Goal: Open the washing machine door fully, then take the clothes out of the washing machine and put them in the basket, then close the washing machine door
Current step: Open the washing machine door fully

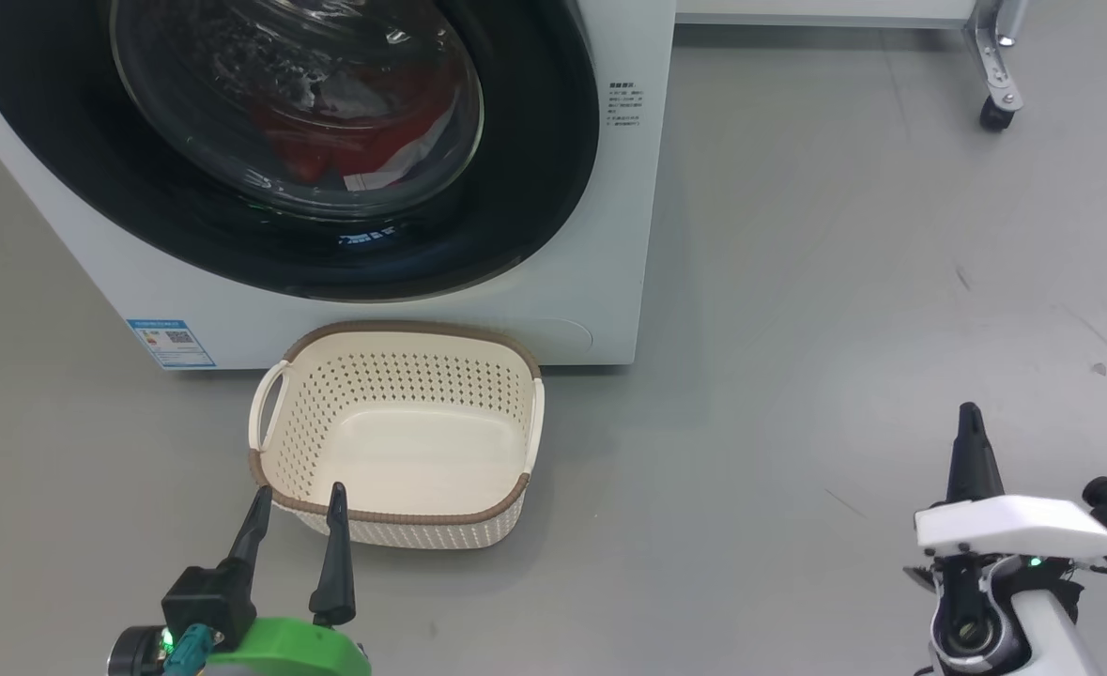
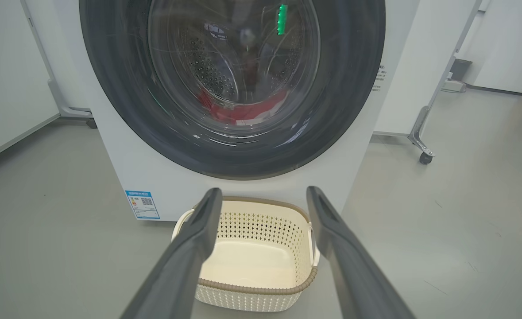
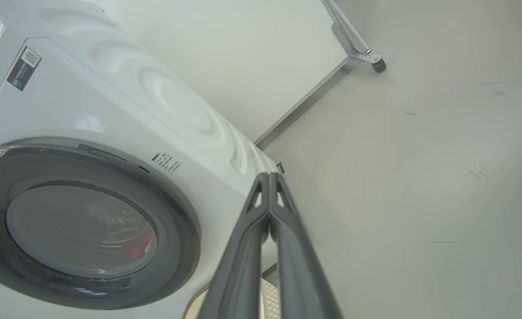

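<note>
Head view.
- Washing machine (image 1: pixel 609 310): white front-loader standing on the grey floor (image 1: pixel 844 310), blue label (image 1: pixel 170 344) at its lower left corner.
- Door (image 1: pixel 534 188): wide black rim, glass bowl at centre, lying closed against the machine front.
- Clothes (image 1: pixel 365 141): red fabric with a white patch, seen through the glass, low in the drum.
- Basket (image 1: pixel 393 330): cream, perforated, brown rim, on the floor just in front of the machine below the door; nothing in it.
- Left gripper (image 1: pixel 299 489): lower left, jaws apart and holding nothing, tips over the basket's near rim.
- Right gripper (image 1: pixel 968 413): lower right, well apart from basket and machine, jaws together on nothing.
- Caster (image 1: pixel 996 113) of a wheeled frame: top right.

Left wrist view.
- The two dark fingers spread wide, the basket framed between them.
- Door closed above the basket; red clothes behind the glass at the bottom of the perforated drum.

Right wrist view.
- The two fingers pressed together along their length, nothing between them.
- Machine tilted at left, door closed, a red patch behind the glass.
- A sliver of basket rim at the bottom edge, beside the fingers.
</note>
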